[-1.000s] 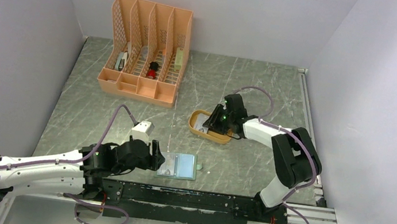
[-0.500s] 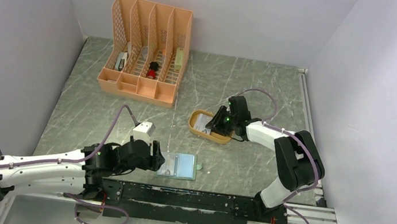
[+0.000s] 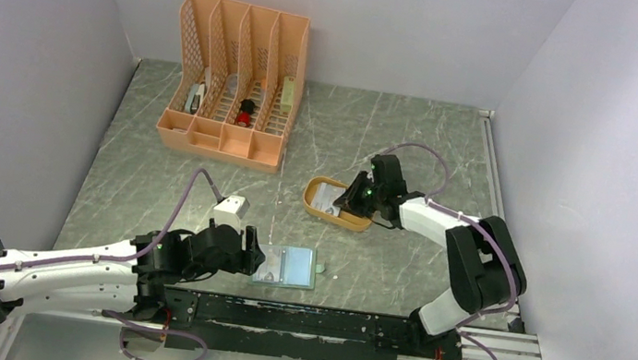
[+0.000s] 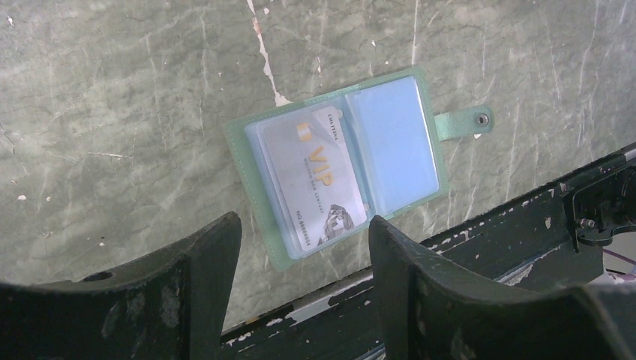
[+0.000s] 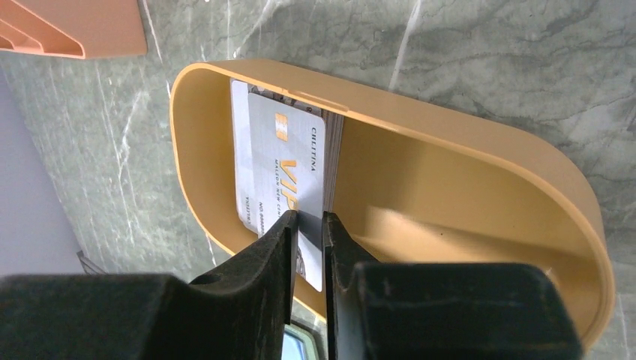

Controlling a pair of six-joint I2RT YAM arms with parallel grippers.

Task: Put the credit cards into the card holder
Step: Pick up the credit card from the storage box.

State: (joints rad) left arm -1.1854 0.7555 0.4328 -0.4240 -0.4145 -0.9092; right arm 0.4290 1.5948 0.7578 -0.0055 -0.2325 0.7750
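The sage-green card holder (image 3: 285, 266) lies open near the table's front edge. In the left wrist view the card holder (image 4: 341, 165) shows one grey-white VIP credit card (image 4: 319, 180) in its left clear sleeve; the right sleeve looks empty. My left gripper (image 3: 254, 255) is open and empty just left of it (image 4: 304, 225). My right gripper (image 3: 345, 204) reaches into the mustard-yellow tray (image 3: 329, 214). In the right wrist view it (image 5: 307, 217) is closing on the near edge of a credit card (image 5: 277, 165), which stands against the tray's end wall with more cards behind it.
A peach lattice desk organizer (image 3: 235, 85) with small items stands at the back left; its corner shows in the right wrist view (image 5: 82, 30). A black rail (image 3: 315, 324) runs along the table's front edge, close to the card holder. The tray's rim (image 5: 450, 135) surrounds the right fingers.
My right wrist has shifted slightly right at the tray. The left arm and the card holder have not moved.
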